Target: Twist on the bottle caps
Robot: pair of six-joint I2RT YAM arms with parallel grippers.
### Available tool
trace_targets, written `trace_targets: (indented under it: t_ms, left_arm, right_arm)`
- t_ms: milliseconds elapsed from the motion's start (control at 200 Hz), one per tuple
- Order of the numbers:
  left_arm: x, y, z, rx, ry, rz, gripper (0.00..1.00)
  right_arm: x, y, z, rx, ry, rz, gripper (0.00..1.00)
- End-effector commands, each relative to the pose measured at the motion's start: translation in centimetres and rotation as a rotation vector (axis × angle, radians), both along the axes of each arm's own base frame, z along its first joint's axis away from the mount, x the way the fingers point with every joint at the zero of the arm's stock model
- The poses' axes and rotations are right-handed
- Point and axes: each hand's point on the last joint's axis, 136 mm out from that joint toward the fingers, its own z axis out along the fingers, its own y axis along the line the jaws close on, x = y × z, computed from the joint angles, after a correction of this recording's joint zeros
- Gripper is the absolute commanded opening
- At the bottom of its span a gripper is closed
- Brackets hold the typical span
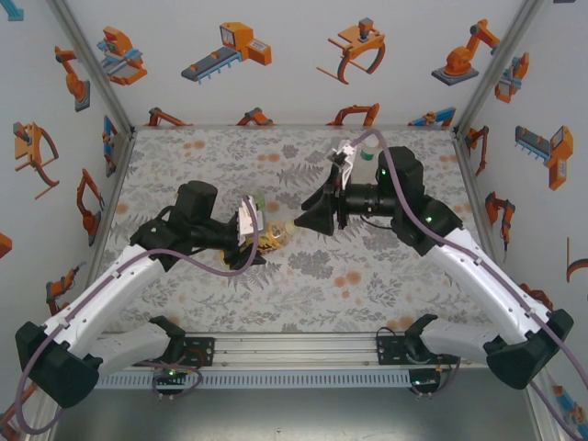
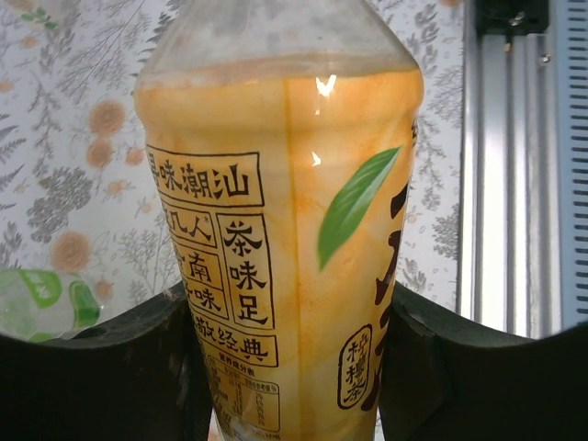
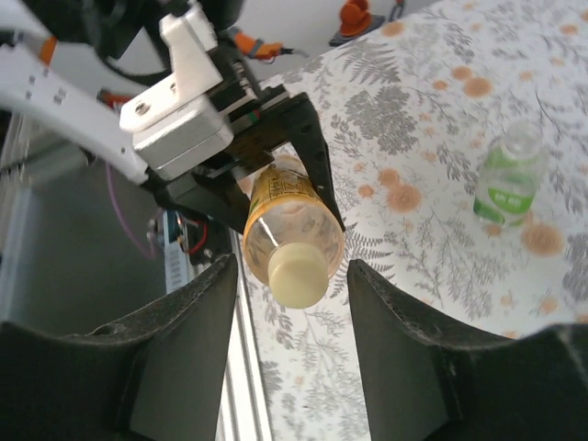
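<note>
The yellow plastic bottle (image 2: 276,230) has a glossy wall with bright highlights. Its printed label is smooth with a slight sheen. The pale cream round plastic cap (image 3: 296,276) is smooth and satin.

The black plastic fingers (image 2: 101,377) of the left gripper (image 2: 292,367) are matt, as are those of the right gripper (image 3: 292,276). The floral printed table cover (image 1: 303,285) is matt and looks like cloth.

At three o'clock in the left wrist view, the silver ribbed metal rail (image 2: 514,165) has a dull shine. At two o'clock from the cap in the right wrist view, the small clear plastic bottle with white-green label (image 3: 508,179) is glossy and transparent. The white arm shells (image 1: 101,294) are smooth, glossy plastic.
</note>
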Motion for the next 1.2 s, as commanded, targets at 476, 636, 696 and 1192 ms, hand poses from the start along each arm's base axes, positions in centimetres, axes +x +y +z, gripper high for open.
trace_targets:
  t_ms: [476, 636, 696, 1192]
  left_arm:
    - [-0.5, -0.2, 1.4, -0.017, -0.005, -0.042, 0.0]
    - [-0.4, -0.2, 1.4, -0.015, -0.005, -0.037, 0.0]
    - [-0.3, -0.2, 1.4, -0.013, -0.006, -0.033, 0.0]
    - [0.4, 0.1, 1.3, 0.0, -0.03, 0.011, 0.0]
  right_arm:
    - [-2.9, 0.9, -2.1, -0.016, -0.305, 0.308, 0.46]
    - [-2.3, 1.1, -2.8, -0.04, -0.289, 0.289, 0.42]
    - [-2.3, 1.2, -2.9, -0.039, -0.286, 0.291, 0.42]
    - [-2.3, 1.8, -3.9, -0.057, -0.259, 0.298, 0.42]
